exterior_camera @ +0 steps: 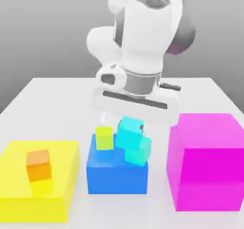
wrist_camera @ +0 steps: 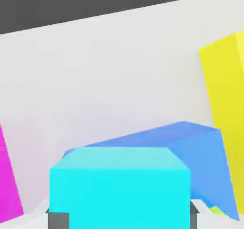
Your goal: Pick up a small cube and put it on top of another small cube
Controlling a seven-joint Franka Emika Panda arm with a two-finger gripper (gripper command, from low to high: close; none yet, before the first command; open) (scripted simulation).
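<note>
Gripper (exterior_camera: pixel 129 123) holds cyan cube (exterior_camera: pixel 129 132) touching turquoise cube (exterior_camera: pixel 139 151)

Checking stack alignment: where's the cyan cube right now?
Exterior view: the cyan cube sits above the blue block, right of the lime cube, touching the turquoise cube just below.

The arm (exterior_camera: pixel 143 28) is glossy white, built of fat rounded segments. A grey metallic band rings its wrist (exterior_camera: pixel 140 83). Below sits a wide, flat white end effector (exterior_camera: pixel 137 110) body with a dark slot across its face.
</note>
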